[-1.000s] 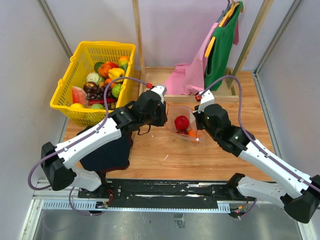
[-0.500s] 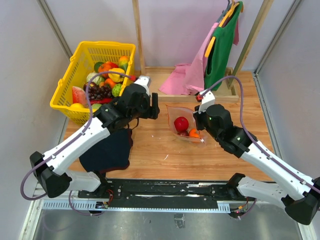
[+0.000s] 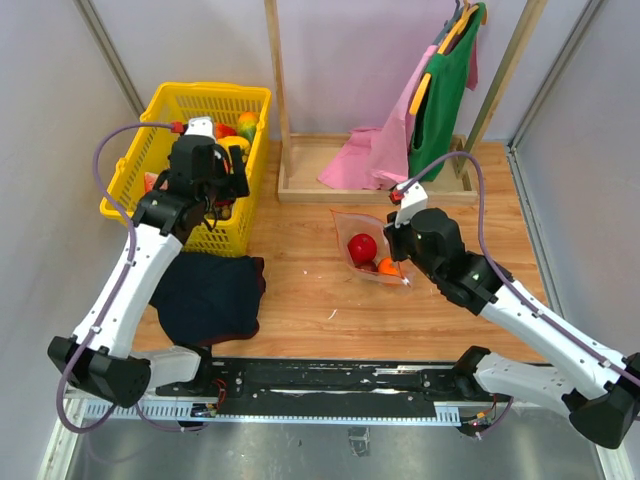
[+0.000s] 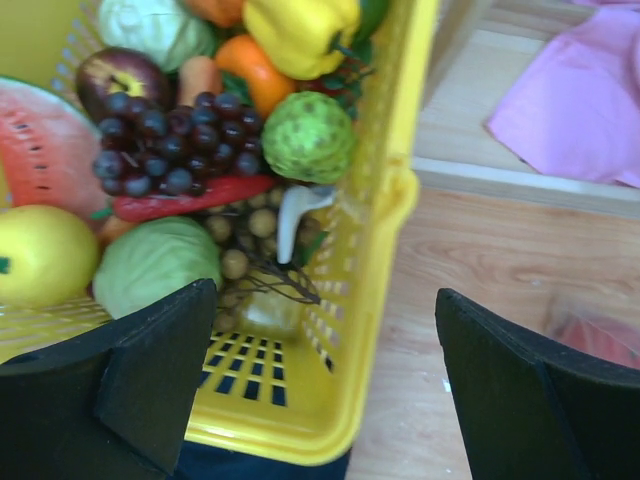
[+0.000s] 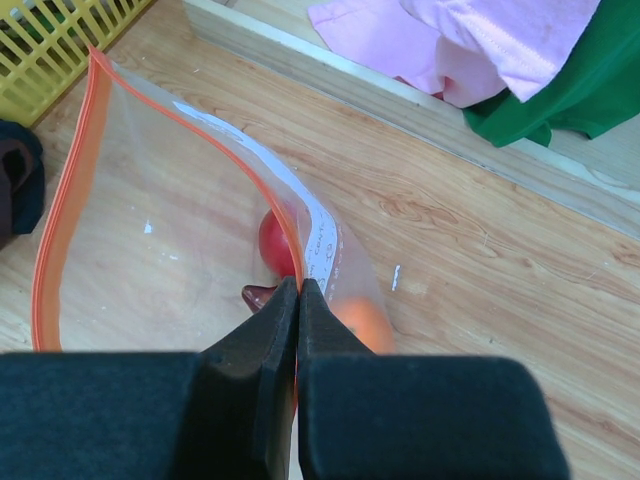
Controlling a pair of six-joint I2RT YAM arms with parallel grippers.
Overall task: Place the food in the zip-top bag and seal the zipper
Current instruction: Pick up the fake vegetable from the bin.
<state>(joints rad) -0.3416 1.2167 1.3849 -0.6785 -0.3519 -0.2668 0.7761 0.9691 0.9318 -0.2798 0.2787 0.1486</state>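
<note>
Where the right gripper (image 5: 298, 290) is clamped shut on the zipper (image 5: 60, 215), the zip-top bag (image 5: 170, 250) sits mid-table with its mouth open. We see its rim running diagonally, far-left to near-right. It holds a red apple (image 3: 363, 246) and an orange (image 3: 386, 266). The left gripper (image 4: 325, 300), jaws spread and empty, hovers over the yellow basket (image 4: 380, 250) of grapes (image 4: 150, 150) and cabbage (image 4: 155, 265).

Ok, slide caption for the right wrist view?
Right gripper shut on the clear, orange-edged plastic zip-top bag, a red round toy fruit inside.
</note>
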